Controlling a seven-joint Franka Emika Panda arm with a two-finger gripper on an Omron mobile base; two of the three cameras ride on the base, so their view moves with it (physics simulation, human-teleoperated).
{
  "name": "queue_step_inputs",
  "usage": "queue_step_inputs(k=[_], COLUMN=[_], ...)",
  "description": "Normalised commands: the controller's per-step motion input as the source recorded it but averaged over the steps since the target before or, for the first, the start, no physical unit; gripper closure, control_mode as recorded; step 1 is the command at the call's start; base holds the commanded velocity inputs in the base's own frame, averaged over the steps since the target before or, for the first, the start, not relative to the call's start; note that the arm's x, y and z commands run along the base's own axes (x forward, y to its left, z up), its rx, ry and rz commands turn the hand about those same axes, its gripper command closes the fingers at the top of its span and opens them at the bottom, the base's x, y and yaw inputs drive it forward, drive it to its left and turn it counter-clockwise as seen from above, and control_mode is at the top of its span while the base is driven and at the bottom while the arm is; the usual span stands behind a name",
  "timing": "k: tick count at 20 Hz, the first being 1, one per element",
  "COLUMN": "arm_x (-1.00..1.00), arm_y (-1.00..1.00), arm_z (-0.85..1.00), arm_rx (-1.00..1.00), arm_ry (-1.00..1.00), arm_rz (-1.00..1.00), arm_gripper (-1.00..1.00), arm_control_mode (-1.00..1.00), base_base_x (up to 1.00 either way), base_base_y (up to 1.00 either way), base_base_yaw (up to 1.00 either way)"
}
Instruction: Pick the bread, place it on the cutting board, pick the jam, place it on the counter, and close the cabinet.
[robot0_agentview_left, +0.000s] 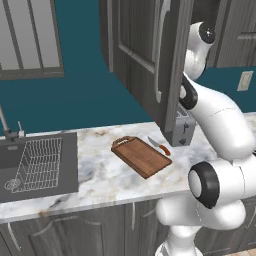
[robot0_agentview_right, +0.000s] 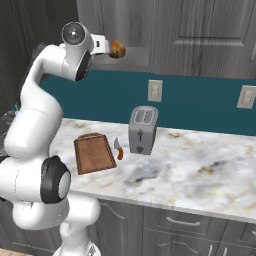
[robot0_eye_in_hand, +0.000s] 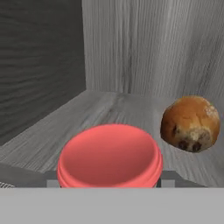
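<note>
The bread (robot0_eye_in_hand: 190, 123), a small round brown bun, sat on the cabinet (robot0_agentview_left: 135, 50) shelf toward its back wall, just beside the jam (robot0_eye_in_hand: 109, 156), whose red lid was nearest the hand camera. Judged by its look, the bun would be light and soft, with a rough crust that should not slip; a hard squeeze could dent it, so a gentle hold across its widest middle seemed the sensible place. The jar looked stiff and smooth, probably heavier and more slippery, and best held around its body below the lid.

In the right base view the gripper (robot0_agentview_right: 107, 48) reached into the open cabinet with the bun off to its right. The fingers were spread and did not touch the bun: they showed on either side of the red lid in the hand view, with the bun clear of them.

Down on the counter (robot0_agentview_right: 200, 170), the cutting board (robot0_agentview_left: 142, 156) lay bare near the front edge, with a knife (robot0_agentview_left: 159, 146) just beside it and a toaster (robot0_agentview_right: 143, 129) further back.
</note>
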Motion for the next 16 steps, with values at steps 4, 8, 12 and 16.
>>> queue_step_inputs(k=[4, 8, 12, 16], arm_x=[-0.64, -0.63, -0.51, -0.44], arm_y=[-0.32, -0.41, -0.44, -0.44], arm_z=[0.0, 0.0, 0.0, 0.0], arm_rx=[0.01, 0.03, 0.04, 0.03], arm_ry=[-0.02, 0.0, 0.0, 0.0], arm_rz=[0.0, 0.0, 0.0, 0.0], arm_gripper=[1.0, 1.0, 1.0, 1.0], arm_control_mode=[-1.0, -1.0, -1.0, -1.0], base_base_x=[0.0, 0.0, 0.0, 0.0], base_base_y=[0.0, 0.0, 0.0, 0.0], base_base_yaw=[0.0, 0.0, 0.0, 0.0])
